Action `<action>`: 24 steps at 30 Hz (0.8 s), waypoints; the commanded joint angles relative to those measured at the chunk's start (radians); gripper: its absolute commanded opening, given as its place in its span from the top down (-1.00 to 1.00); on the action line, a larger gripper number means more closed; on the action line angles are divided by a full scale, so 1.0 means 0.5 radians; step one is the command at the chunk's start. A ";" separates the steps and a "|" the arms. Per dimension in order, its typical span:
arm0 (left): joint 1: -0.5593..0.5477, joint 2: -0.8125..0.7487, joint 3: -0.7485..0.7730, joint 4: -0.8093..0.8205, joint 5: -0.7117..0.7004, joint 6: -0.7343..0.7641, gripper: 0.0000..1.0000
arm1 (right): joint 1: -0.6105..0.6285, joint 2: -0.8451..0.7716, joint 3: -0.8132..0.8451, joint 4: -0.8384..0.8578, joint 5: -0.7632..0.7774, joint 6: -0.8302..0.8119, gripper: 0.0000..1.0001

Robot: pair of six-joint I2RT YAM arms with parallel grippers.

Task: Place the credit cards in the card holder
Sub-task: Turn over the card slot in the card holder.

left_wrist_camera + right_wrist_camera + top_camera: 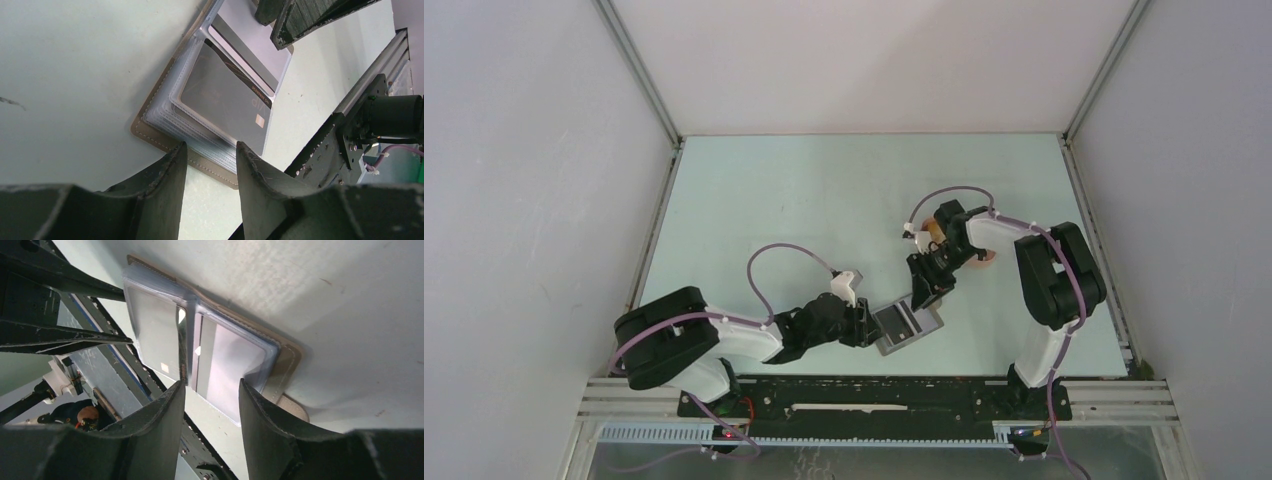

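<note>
While the card holder lies open and flat on the table close to the arms' bases, the two arms meet it from opposite sides. The left pincer stands half-spread with nothing gripped, its tips at the holder's near stitched edge, apparently pinning the case so that it cannot slide. The right pincer hovers low over the far page, its jaws likewise parted by a moderate gap and carrying no card. A dark card sits inside a clear sleeve on the page nearest the left arm. A light card lies in the sleeve of the other page, though I cannot tell whether it is pushed fully home. The step in hand looks like seating that light card. Next, the right pincer probably has to nudge the card's edge deeper, or lift clear without snagging the flimsy sleeves, with the left one steadying the holder. No loose card shows in any view.
</note>
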 commanded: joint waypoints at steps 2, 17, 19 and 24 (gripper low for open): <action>-0.009 0.040 0.086 -0.042 -0.002 -0.009 0.07 | -0.034 -0.127 0.025 0.045 0.185 -0.005 -0.05; -0.008 0.043 0.090 -0.058 0.001 -0.008 0.07 | -0.027 -0.023 0.027 0.004 0.094 -0.014 -0.06; -0.008 0.044 0.089 -0.056 0.004 -0.007 0.07 | -0.026 -0.008 0.031 -0.009 0.082 -0.018 -0.06; -0.008 0.040 0.086 -0.058 0.001 -0.009 0.07 | -0.034 0.001 0.046 -0.039 0.008 -0.030 -0.04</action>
